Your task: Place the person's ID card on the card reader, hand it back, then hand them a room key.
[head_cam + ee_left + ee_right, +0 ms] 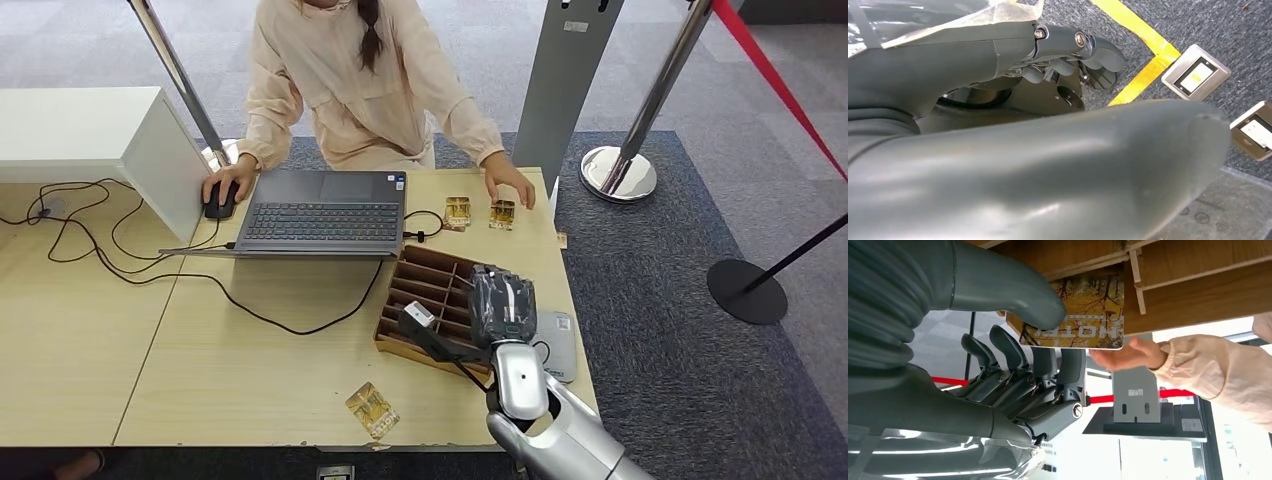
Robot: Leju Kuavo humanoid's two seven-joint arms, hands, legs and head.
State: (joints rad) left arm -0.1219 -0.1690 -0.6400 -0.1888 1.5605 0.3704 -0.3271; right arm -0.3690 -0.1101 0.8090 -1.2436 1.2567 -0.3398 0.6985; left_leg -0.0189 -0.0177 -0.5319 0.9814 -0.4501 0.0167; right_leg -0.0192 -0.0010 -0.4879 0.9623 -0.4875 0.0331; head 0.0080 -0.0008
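Observation:
My right hand (502, 305) hovers over the wooden slotted box (430, 300) at the table's right. In the right wrist view its thumb (1013, 290) and fingers (1068, 367) pinch a gold key card printed HOTEL (1078, 315), which lies against the box's dividers (1198, 275). The grey card reader (556, 345) sits just right of the box. The person (350, 80) sits across the table, one hand (510, 183) beside two gold cards (457, 212) (502, 214). My left hand (1088, 55) hangs over the floor and holds nothing.
An open laptop (325, 212) stands at the table's middle, with the person's other hand on a mouse (220, 200). Black cables (150, 265) trail across the left side. Another gold card (372, 410) lies near the front edge. Stanchions (620, 170) stand to the right.

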